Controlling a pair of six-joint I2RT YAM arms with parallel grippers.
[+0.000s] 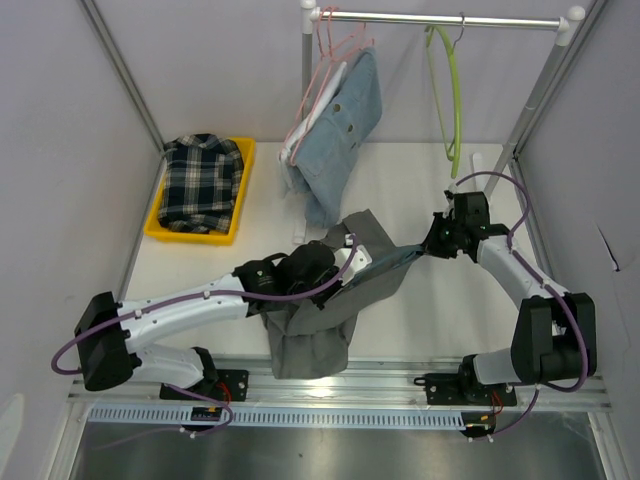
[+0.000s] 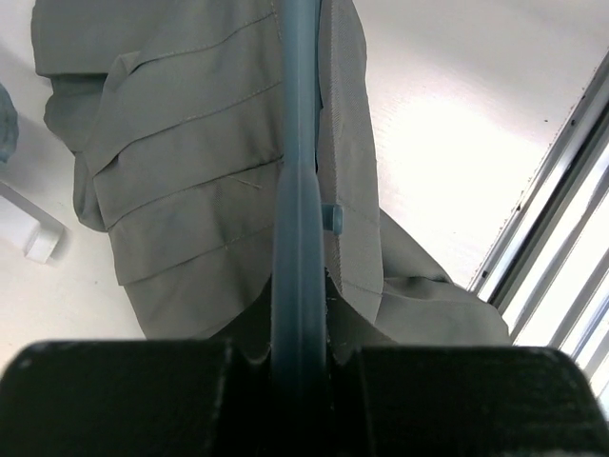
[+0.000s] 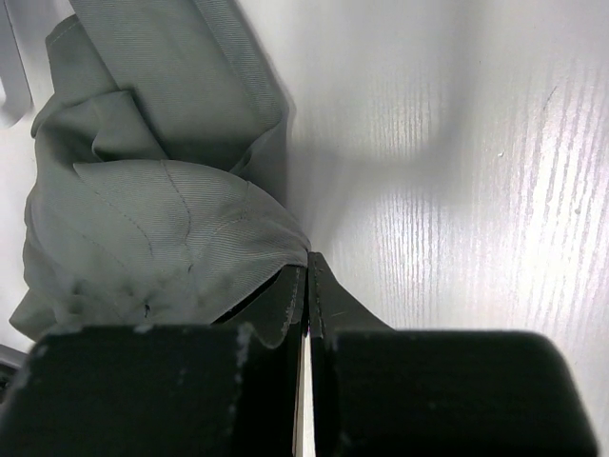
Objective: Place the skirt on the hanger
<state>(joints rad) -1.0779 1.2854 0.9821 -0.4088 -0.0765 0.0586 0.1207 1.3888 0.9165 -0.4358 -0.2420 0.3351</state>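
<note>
Left fingers (image 2: 124, 400) clamping hanger (image 2: 297, 190), right fingers (image 3: 428, 390) pinching skirt (image 3: 162, 219), its length running near-to-far.

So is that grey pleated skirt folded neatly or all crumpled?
Crumpled: the grey pleated skirt lies bunched in uneven folds on the white table, against a blue plastic hanger.

From overhead, the scene is lit brightly and evenly from above, soft shadows being thrown close under the skirt (image 1: 312, 335) and the arms, with glare caught on the metal rail (image 1: 400, 388) at 6 o'clock. In the left wrist view the table (image 2: 457, 143) is blown out white towards 2 o'clock, and the hanger (image 2: 297, 238) and left gripper (image 2: 300, 357) at 6 o'clock are seen blurred. On the right wrist, streaked glare is spread over the table from 1 to 4 o'clock, a grey shadow is laid near 12, and the right gripper (image 3: 306, 305) is out of focus.
</note>
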